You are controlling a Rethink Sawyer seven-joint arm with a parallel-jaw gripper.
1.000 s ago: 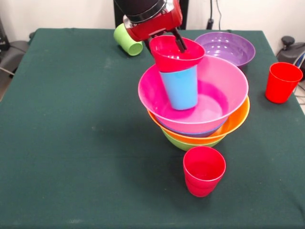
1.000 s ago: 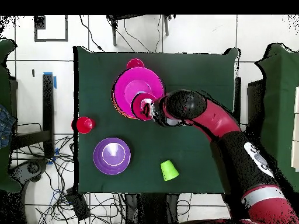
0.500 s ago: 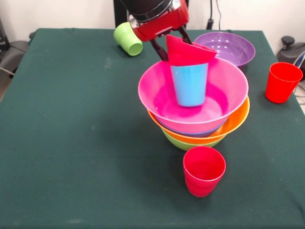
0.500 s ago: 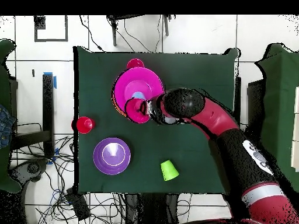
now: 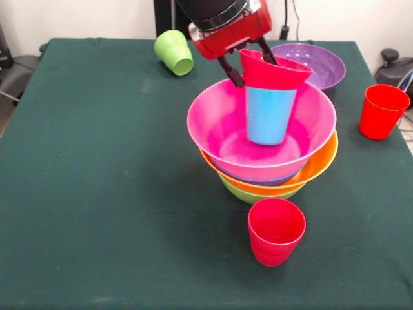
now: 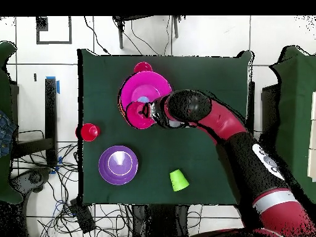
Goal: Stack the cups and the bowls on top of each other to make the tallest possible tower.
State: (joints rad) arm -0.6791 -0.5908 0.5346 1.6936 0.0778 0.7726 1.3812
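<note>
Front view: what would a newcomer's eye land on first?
The red and black gripper at top centre, shut on a small glossy red plastic bowl tilted over a sky blue plastic tumbler. The tumbler stands inside the wide pink bowl topping the nested tower mid-table. A red tumbler stands in front of the tower.

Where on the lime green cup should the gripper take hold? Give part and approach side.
The lime green cup lies on its side, base toward the front camera. Probably come straight down and close across its middle; the rim faces sideways, awkward to pinch.
</note>
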